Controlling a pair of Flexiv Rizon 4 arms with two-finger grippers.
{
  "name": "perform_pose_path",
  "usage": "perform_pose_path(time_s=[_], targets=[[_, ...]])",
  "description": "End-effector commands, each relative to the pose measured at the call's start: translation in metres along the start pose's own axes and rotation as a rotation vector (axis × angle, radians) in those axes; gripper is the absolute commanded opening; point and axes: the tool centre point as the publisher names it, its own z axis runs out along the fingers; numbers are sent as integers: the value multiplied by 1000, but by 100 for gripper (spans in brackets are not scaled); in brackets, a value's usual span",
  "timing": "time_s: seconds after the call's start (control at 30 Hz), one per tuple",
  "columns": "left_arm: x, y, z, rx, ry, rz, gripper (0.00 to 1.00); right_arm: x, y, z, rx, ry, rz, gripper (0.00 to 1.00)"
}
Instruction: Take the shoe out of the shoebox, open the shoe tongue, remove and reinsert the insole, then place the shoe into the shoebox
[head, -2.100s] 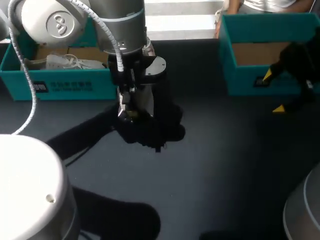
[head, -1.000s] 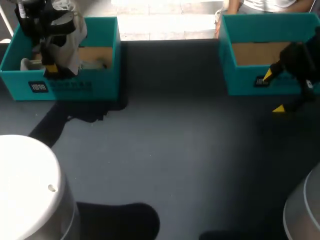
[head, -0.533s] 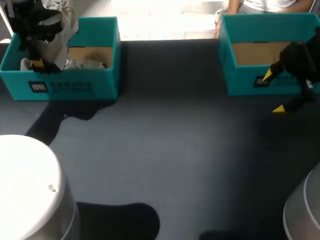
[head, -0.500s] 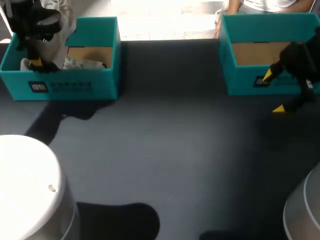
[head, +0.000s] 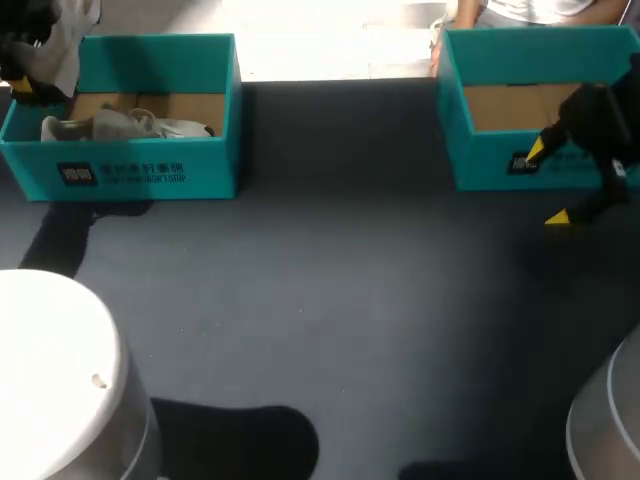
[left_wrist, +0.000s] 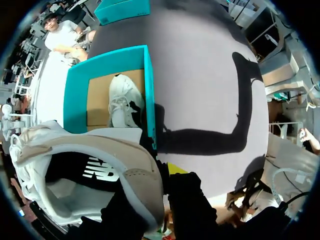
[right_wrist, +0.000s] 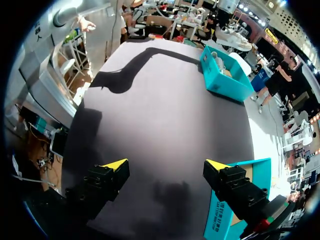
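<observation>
could go wrong mainly in the carry. holds the shoe up in the air by one thin side of its collar only, left hand clamped on that wall, with one yellow fingertip on show outside it and the other hidden behind the shoe. hangs bulky and sideways from so small a hold, so might swing, twist between the pads or slip free on a quick move, then drop into the left shoebox or onto its rim. sits high above the left end of that box in the head view, not yet over open counter. also worth minding: a second shoe, white, lying inside the same box, easy to knock or to muddle with the held one if lowered there.

as for the right hand: spread wide, gripping nothing and touching nothing, hovering over bare counter just in front of the right shoebox, apparently empty but for its cardboard floor. stands well apart from the shoe, so probably needs a meeting place between the two boxes before lifting the tongue and drawing out the insole. risks a clash of fingers, or a tug pulling the shoe loose, if closed on it off-centre with so slight a left grip.
</observation>
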Motion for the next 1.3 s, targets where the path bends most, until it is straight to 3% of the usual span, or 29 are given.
perform_pose_path(time_s=[0.03,0.3,0.9,1.0,1.13,1.3], targets=[[-40,17,-2,23,60,-2,0,-2,1,1,3,3,1,100],[-82,36,0,-8,55,-85,0,-2,1,1,3,3,1,100],[-82,36,0,-8,55,-85,0,-2,1,1,3,3,1,100],[-89,51,5,-15,57,174,0,-2,1,1,3,3,1,100],[-93,66,15,-157,25,574,0,-2,1,1,3,3,1,100],[-101,81,12,-193,45,898,0,-2,1,1,3,3,1,100]])
